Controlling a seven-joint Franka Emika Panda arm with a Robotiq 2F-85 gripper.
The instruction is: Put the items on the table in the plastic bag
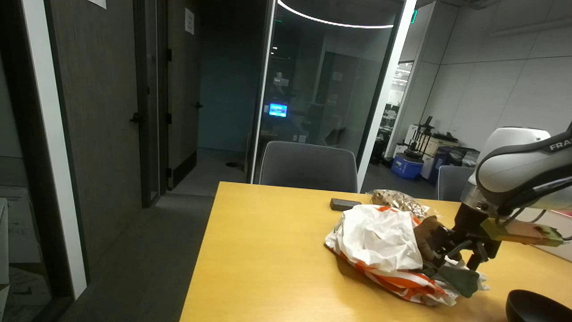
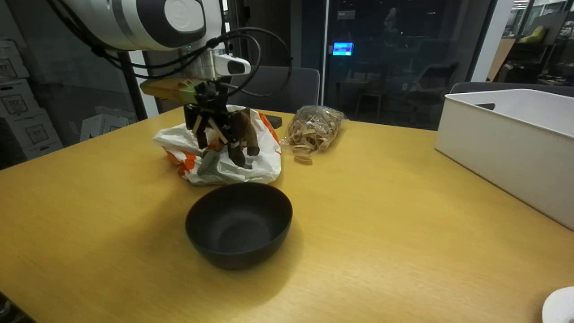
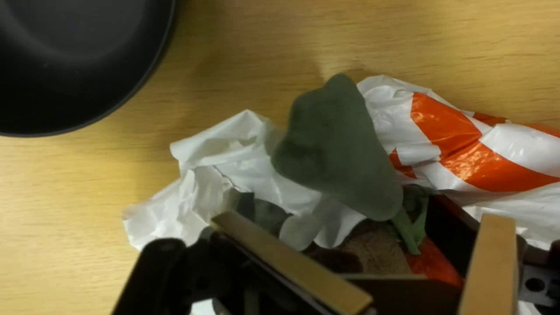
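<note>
Wrist view: past the gripper point(image 3: 358, 232), table point(image 3: 218, 83) separates bowl point(image 3: 142, 72) from plastic bag point(image 3: 463, 153). Fingers point(image 3: 492, 253) stand wide apart, no grip showing; contact with the brown object point(image 1: 426, 235) is unclear.

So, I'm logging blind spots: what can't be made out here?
Brown item: in both exterior views, partly behind the gripper; grip unclear.
Plastic bag, inside: wrist view, partly hidden by folds and gripper.
White object: in an exterior view, cut off by right and bottom edges.
Blue screen: in both exterior views, too small to read.
</note>
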